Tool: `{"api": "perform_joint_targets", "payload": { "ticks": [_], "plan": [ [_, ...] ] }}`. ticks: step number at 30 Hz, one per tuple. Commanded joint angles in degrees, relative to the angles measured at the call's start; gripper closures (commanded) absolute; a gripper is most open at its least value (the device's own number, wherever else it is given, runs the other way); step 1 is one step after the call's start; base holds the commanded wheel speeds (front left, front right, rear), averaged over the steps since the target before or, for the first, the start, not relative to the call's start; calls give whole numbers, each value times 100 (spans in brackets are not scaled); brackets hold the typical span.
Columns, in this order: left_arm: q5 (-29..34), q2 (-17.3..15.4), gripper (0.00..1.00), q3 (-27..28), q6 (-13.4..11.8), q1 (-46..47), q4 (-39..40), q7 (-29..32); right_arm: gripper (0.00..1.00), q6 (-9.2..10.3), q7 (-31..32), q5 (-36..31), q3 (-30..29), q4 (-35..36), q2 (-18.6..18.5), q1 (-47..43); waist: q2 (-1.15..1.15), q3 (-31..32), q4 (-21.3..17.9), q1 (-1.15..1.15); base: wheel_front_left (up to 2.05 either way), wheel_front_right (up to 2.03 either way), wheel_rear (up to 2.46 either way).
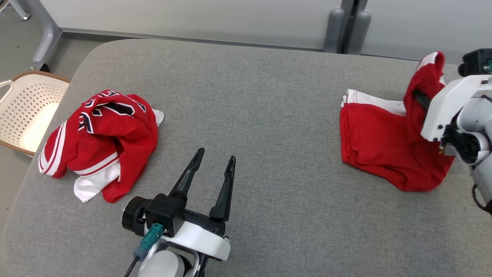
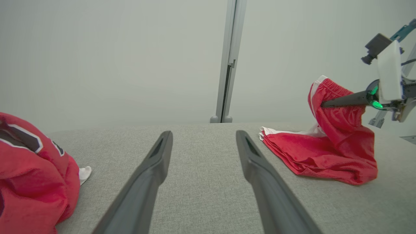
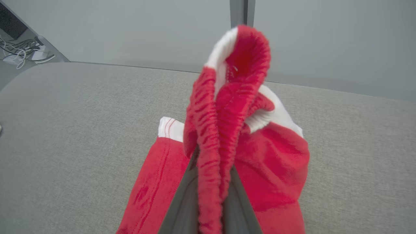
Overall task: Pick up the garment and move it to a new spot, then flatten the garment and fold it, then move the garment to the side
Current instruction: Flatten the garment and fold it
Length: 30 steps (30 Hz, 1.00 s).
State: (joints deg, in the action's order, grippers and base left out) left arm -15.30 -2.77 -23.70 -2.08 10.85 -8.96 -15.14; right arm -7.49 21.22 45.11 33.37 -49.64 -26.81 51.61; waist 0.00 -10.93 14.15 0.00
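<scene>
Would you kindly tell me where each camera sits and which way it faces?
Head view: from the head, down on the grey table; open left gripper, right gripper holding red shorts.
Left wrist view: along its spread fingers toward the wall.
Right wrist view: along its fingers pinching the shorts' waistband.
Head and left wrist share the jersey.

Lab-like room: padded table (image 1: 269,115), partition panels (image 1: 192,15)

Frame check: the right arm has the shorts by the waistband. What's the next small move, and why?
Probably lower the right gripper and release the waistband. Its jaws are shut on the waistband, but most of the red shorts lie on the table, so carrying sideways now would likely drag them. The left gripper is open and free.
</scene>
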Motion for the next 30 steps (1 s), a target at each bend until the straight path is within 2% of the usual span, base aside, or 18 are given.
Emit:
{"api": "perform_joint_targets", "payload": {
  "ticks": [1,7,17,18,19,21,23,25,30],
  "plan": [
    [-38,-22,0,-2,-26,-54,4,1,100,0,29,93,20,-41,145,5,0,21,36,0,0,0,0],
    [-66,-22,0,-26,-37,-66,1,1,100,0,-70,272,212,-124,575,-102,0,22,125,0,0,0,0],
    [-118,-22,0,-86,-67,3,12,1,100,0,-213,325,445,-548,758,-159,0,-92,254,0,0,0,0],
    [-122,-22,0,-87,-61,2,11,1,77,0,-249,324,461,-583,768,-153,0,-103,259,0,0,0,0],
    [-124,-22,0,-89,-65,5,10,1,0,0,-301,295,492,-607,780,-140,0,-115,262,0,0,0,0],
    [-130,-22,0,-84,-79,12,8,1,0,0,-592,116,635,-700,810,-55,0,-140,253,0,0,0,0],
    [-135,-22,0,-90,-77,18,-10,1,0,0,-688,202,632,-749,968,-62,0,-143,237,0,0,0,0],
    [-143,-22,0,-106,-85,39,-21,1,0,0,-652,381,629,-689,1126,-86,0,-137,217,0,0,0,0],
    [-163,-22,0,-68,-100,51,-29,1,0,0,-626,618,806,-381,1159,9,0,-51,109,0,0,0,0]
  ]
}}
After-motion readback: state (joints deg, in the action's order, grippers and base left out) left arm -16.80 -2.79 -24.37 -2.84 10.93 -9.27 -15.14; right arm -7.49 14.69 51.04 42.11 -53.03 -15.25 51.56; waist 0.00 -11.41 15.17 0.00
